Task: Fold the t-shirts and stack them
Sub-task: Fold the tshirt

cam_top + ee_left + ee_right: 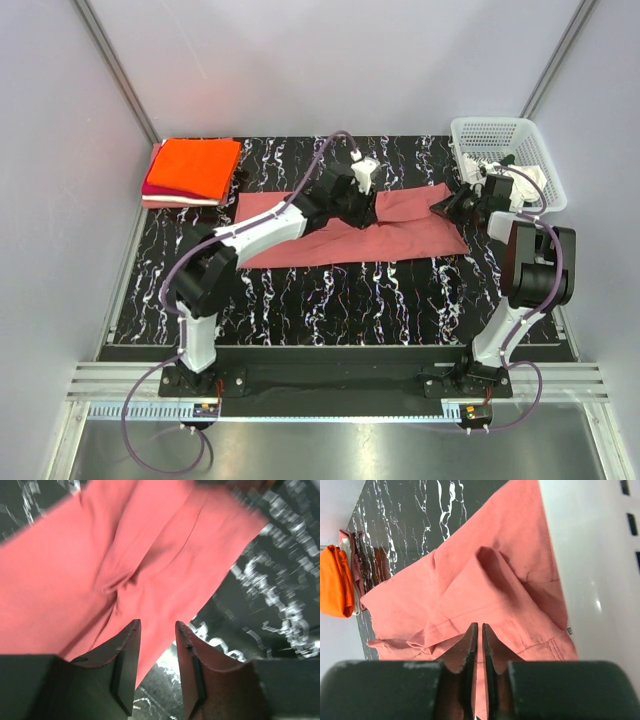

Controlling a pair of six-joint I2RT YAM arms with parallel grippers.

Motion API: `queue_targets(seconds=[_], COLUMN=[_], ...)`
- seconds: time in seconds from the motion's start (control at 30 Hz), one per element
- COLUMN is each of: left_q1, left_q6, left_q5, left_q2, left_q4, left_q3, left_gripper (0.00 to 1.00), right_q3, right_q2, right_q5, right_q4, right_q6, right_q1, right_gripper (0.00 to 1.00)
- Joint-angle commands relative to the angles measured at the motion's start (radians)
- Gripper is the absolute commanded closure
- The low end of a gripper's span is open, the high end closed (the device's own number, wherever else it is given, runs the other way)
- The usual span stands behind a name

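Rose-red t-shirt [400, 235] lying spread across middle of table [300, 290]; left jaws hovering over its centre, right jaws over its right end. Orange t-shirt [195, 165] topping folded stack at far left corner.
Left wrist: left jaws standing apart, gripping nothing, shirt lying just beneath.
Right wrist: right jaws nearly closed, gripping nothing, above shirt.

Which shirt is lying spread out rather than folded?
The rose-red shirt, spread loosely across the middle of the table. The orange shirt at the back left is folded into a neat square.
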Motion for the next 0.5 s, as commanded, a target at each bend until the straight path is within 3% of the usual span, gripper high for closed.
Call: queue_targets(seconds=[0.0,0.17,0.27,0.47], left_q1=[0.026,0.078,0.069,0.056], left_q6=[-0.026,-0.088,-0.115,-0.137], left_q5=[0.051,0.156,0.198,0.209], left_q2=[-0.037,0.133,0.213,0.341], left_q4=[0.072,0.017,0.018,0.006], left_q3=[0.015,0.161,0.285,0.369], left_gripper=[0.60,0.59,0.59,0.61], right_q3=[0.022,0.033,0.038,0.114], right_q2=[-0.041,-0.138,-0.152,-0.065], right_q5=[0.043,0.079,0.062,0.025], right_q4=[-0.053,-0.123,-0.123,-0.091], right_q6=[-0.013,0.010,0.024,0.024], right_q1=[-0.013,-0.012,0.001,0.053], right_gripper=[0.85,0.74,0.76,0.83])
